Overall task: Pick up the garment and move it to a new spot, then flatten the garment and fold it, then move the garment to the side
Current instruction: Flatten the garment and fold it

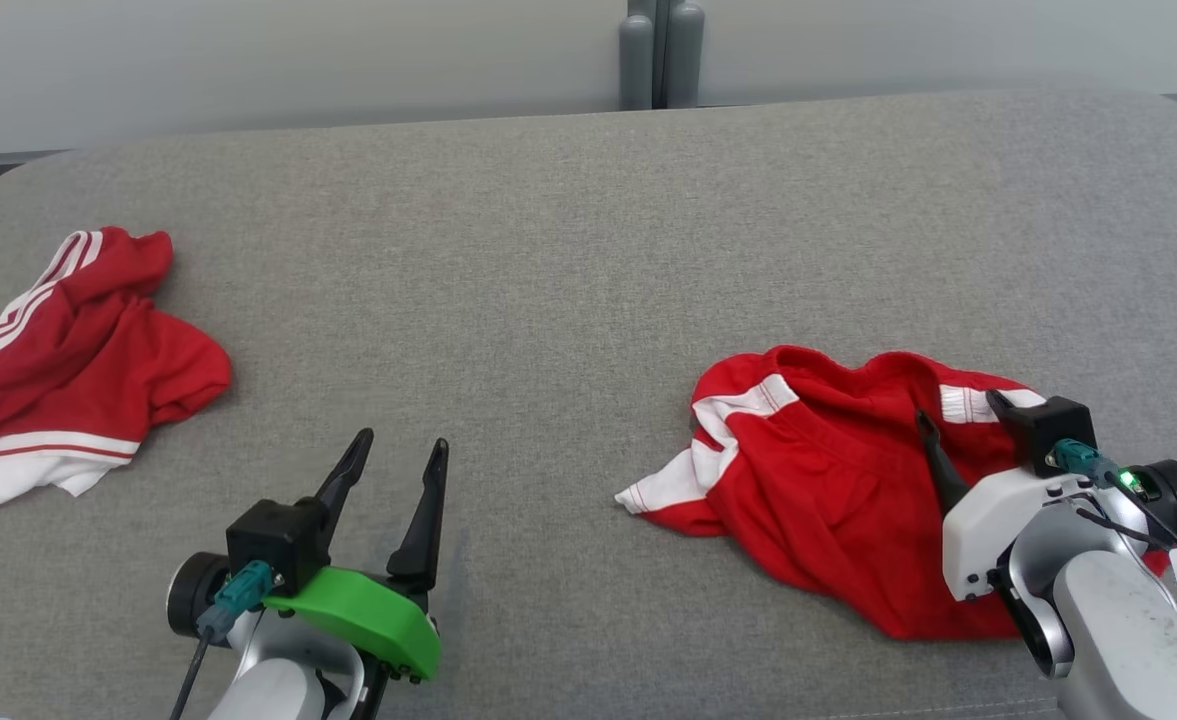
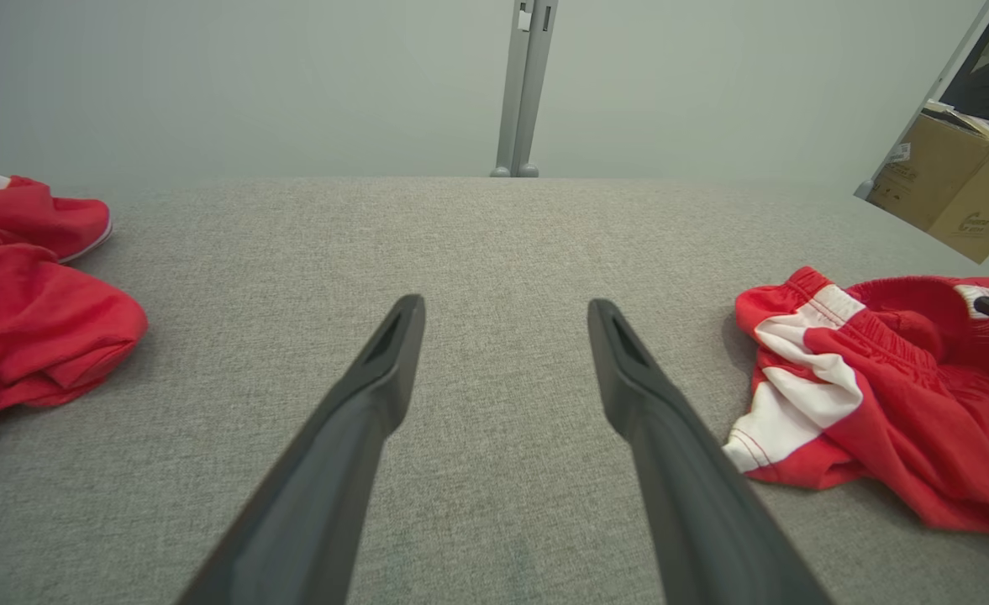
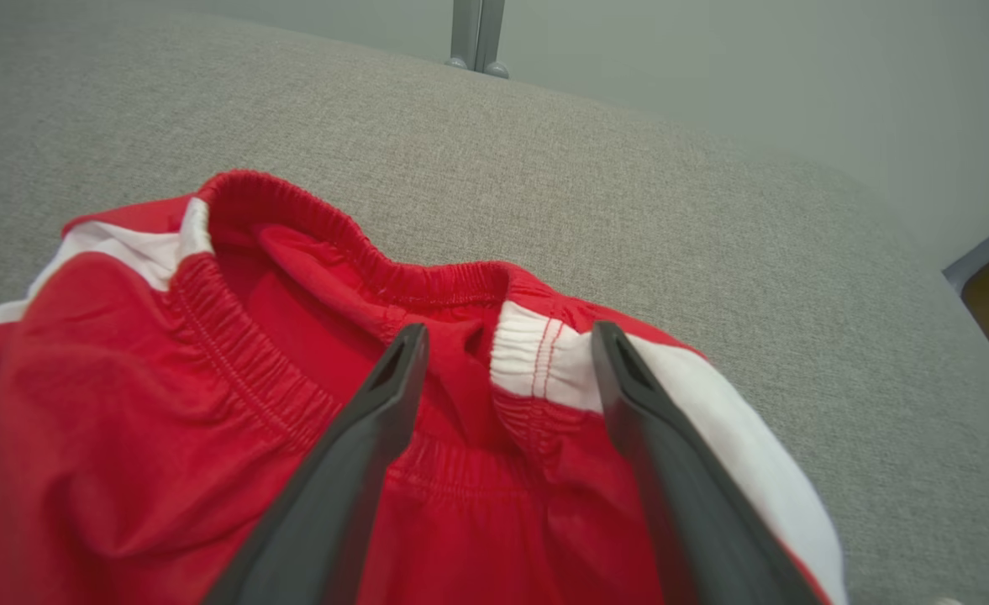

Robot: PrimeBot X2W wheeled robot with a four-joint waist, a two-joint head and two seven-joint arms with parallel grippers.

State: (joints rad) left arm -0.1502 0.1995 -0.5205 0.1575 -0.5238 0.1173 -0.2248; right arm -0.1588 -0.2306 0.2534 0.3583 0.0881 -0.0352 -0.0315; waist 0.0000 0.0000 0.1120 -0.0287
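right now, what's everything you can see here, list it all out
surface: one, grey fabric, under both garments
red shorts: one, red with white side panels, crumpled on the right side of the surface
second garment: one, red with white stripes, bunched at the left edge of the surface
posts: two, grey, close together behind the far edge, middle
cardboard box: one, brown, off the surface beyond its right end
left gripper: one, dark fingers, open, over bare surface at lower left
right gripper: one, dark fingers, open, astride the shorts' elastic waistband
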